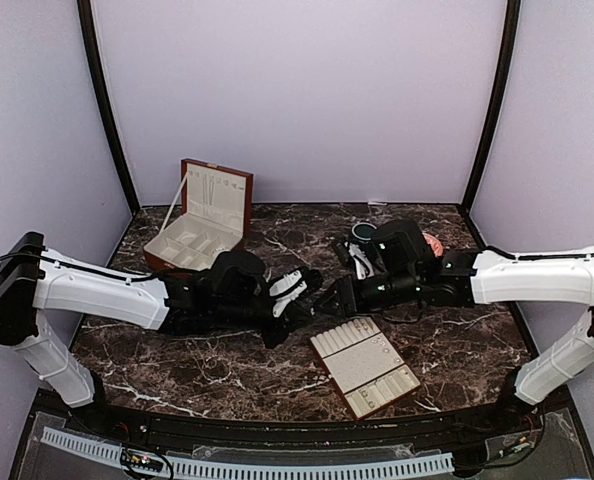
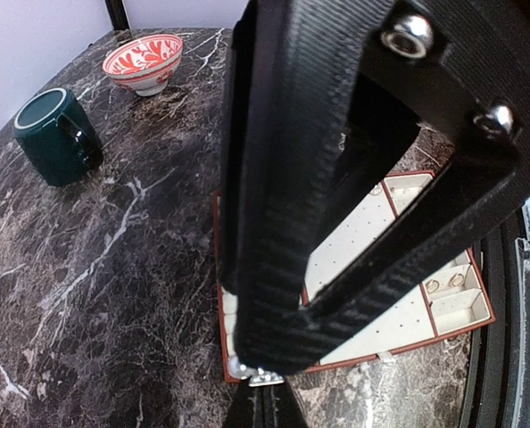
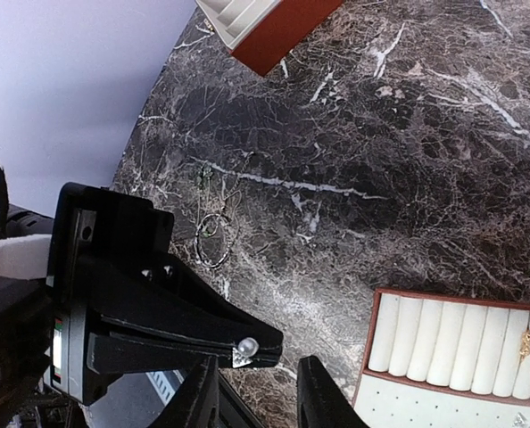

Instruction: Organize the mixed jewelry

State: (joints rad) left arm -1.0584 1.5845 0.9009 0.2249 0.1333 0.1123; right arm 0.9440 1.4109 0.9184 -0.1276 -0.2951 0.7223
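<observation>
My left gripper (image 1: 312, 297) is shut on a small pearl stud (image 3: 247, 345) with a silver backing, one piece of the mixed jewelry. The stud (image 2: 240, 369) sits just past my left gripper's fingertips (image 2: 267, 406). My right gripper (image 3: 256, 392) faces it tip to tip, open, its fingers either side of the stud and a little short of it. Both meet above the far-left corner of the cream-padded tray (image 1: 377, 352). A thin bangle (image 3: 198, 242) and a fine chain (image 3: 207, 178) lie on the marble. Gold earrings (image 3: 525, 343) rest on the tray's rolls, and small rings (image 2: 443, 283) lie in a tray compartment.
The red-brown wooden box (image 1: 202, 215) stands open at the back left. A dark green mug (image 1: 363, 233) and a red patterned bowl (image 1: 433, 243) sit behind my right arm. In the left wrist view my right gripper (image 2: 274, 348) hides much of the tray (image 2: 363, 241).
</observation>
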